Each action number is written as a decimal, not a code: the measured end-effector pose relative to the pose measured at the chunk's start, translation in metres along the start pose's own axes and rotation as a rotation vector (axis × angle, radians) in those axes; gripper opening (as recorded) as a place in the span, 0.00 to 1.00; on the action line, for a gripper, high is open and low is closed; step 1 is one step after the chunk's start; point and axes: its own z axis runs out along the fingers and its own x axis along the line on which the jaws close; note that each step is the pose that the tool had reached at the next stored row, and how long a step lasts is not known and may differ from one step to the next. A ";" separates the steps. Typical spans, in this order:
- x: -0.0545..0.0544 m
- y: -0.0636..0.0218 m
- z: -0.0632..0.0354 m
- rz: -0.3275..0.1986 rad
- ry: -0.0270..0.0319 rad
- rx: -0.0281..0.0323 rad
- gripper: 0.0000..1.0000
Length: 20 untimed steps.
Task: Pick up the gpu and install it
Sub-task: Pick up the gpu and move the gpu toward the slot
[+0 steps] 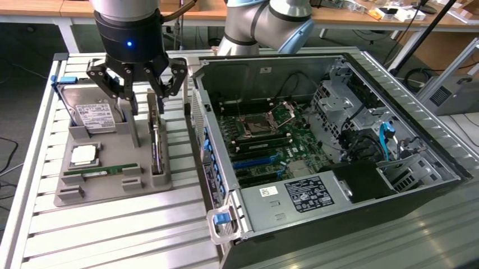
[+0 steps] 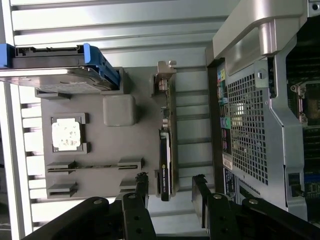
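Grey moulded tray (image 1: 97, 188) (image 2: 100, 145) sits on the slatted metal table (image 1: 112, 230) (image 2: 100, 30) in the left half of the exterior view. The gpu (image 1: 155, 134) (image 2: 166, 150) stands on edge in a slot along the tray's side nearest the computer case (image 1: 262, 64), its dark board upright and its silvery bracket at the far end from the claw in the wrist view.

The gripper (image 1: 146, 96) (image 2: 170, 182) hangs in the upper left of the exterior frame, directly over the card. Its jaws are spread wide and grasp nothing. In the wrist view the two black fingers (image 2: 141, 182) stand on either side of the card's near end, with a gap showing on each side.

Also on the tray are a silver hard drive (image 1: 97, 115) (image 2: 55, 75) in a blue frame, propped upright at the back, a square processor chip (image 1: 84, 155) (image 2: 66, 134) lying flat, and a narrow green RAM stick (image 1: 101, 170) in front of it.

The case lies open on the exterior view's right, just beside the tray, with its green motherboard (image 1: 277, 134) exposed.
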 end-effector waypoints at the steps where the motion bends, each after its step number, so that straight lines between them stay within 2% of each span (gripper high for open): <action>1: 0.000 0.0000 0.0002 0.000 0.0001 0.0001 0.48; 20: 0.000 -0.0002 0.0045 0.000 0.0000 0.0000 0.48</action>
